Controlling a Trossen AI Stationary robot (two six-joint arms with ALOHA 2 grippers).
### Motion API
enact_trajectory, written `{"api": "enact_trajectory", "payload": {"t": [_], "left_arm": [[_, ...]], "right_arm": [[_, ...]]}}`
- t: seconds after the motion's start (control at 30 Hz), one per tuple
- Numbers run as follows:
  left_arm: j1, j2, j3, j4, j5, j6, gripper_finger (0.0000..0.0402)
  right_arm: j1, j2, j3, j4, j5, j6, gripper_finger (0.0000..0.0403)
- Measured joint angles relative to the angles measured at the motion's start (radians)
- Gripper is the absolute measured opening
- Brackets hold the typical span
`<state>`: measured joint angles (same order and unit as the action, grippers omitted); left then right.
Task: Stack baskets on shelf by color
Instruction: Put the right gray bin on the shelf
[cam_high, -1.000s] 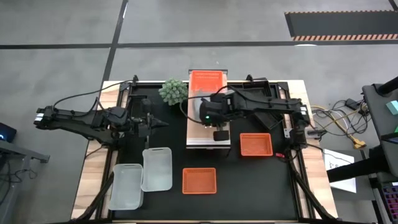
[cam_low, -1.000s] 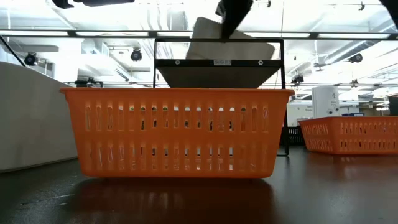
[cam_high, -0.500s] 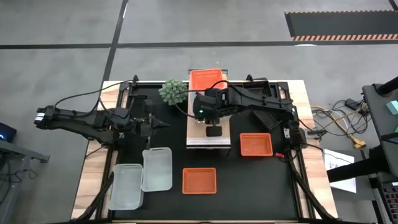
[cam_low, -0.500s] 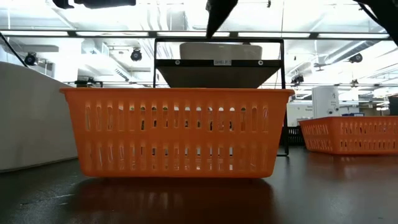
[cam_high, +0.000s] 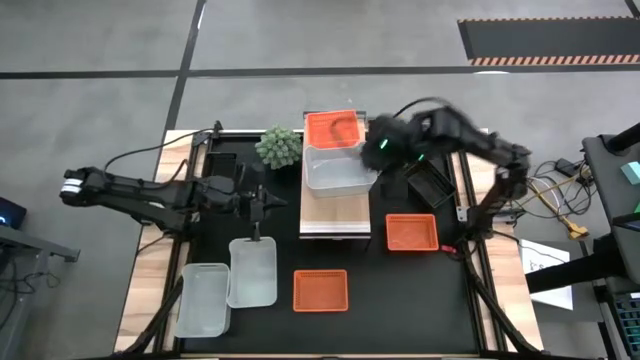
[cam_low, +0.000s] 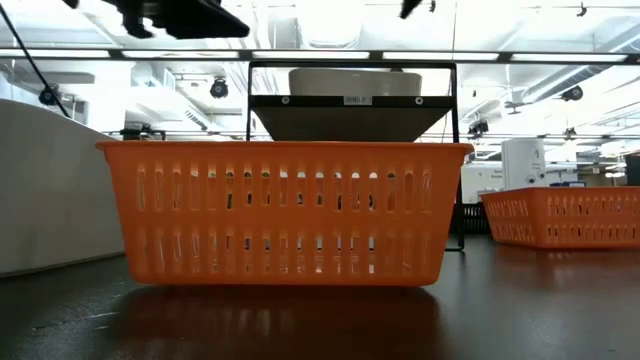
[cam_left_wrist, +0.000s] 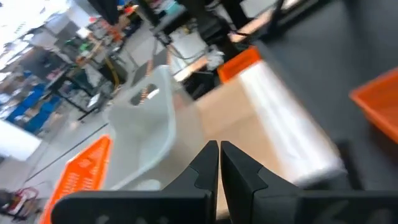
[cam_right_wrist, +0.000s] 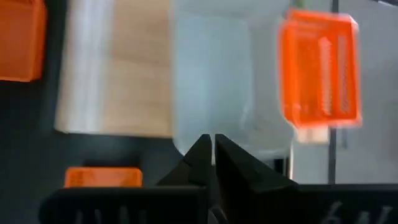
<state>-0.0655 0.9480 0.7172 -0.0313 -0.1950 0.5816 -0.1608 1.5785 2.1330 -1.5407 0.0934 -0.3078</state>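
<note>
White basket (cam_high: 336, 170) now on shelf (cam_high: 335, 222); right gripper (cam_high: 377, 150) withdrawn; both jaws shut, empty.

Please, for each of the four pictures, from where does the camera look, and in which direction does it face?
High view: above the table, facing straight down on the wood-topped shelf; both dark arms show.
Low view: at table height, facing level across a red-orange slotted plastic basket; arm parts at the top.
Left wrist view: on the left arm, facing the shelf; left gripper, jaws shut.
Right wrist view: on the right arm, looking down; right gripper, jaws shut.
Shared: the translucent white plastic basket on the shelf.
</note>
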Motion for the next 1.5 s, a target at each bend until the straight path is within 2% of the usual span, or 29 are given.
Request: {"api": "enact_trajectory", "payload": {"t": [0.13,0.33,0.47,0.63,0.83,1.0,1.3,1.5], "left_arm": [[0.064,0.045,0.025,0.014,-0.001,-0.016,0.0002],[0.141,0.082,0.026,0.023,0.001,-0.072,0.0002],[0.16,0.097,0.01,0.02,0.002,-0.081,0.0002],[0.165,0.127,0.0,0.02,0.003,-0.102,0.0002],[0.165,0.162,-0.004,0.022,-0.053,-0.108,0.0002],[0.167,0.168,0.0,0.023,-0.131,-0.105,0.0002],[0.166,0.181,-0.001,0.024,-0.1,-0.132,0.0002],[0.166,0.233,0.001,0.094,-0.099,-0.132,0.0002]], "right_arm": [[-0.137,-0.119,-0.187,0.087,-0.1,-0.023,0.0009],[-0.312,-0.255,-0.487,0.217,-0.101,-0.048,0.0009],[-0.358,-0.296,-0.658,0.362,-0.196,-0.048,0.0009],[-0.342,-0.294,-0.795,0.545,-0.313,-0.034,0.0009],[-0.274,-0.265,-0.83,0.655,-0.34,-0.033,0.0008],[-0.234,-0.246,-0.801,0.653,-0.318,0.0,0.0008],[-0.223,-0.256,-0.769,0.643,-0.243,0.012,0.0008],[-0.224,-0.255,-0.769,0.645,-0.19,0.01,0.0008]]}}
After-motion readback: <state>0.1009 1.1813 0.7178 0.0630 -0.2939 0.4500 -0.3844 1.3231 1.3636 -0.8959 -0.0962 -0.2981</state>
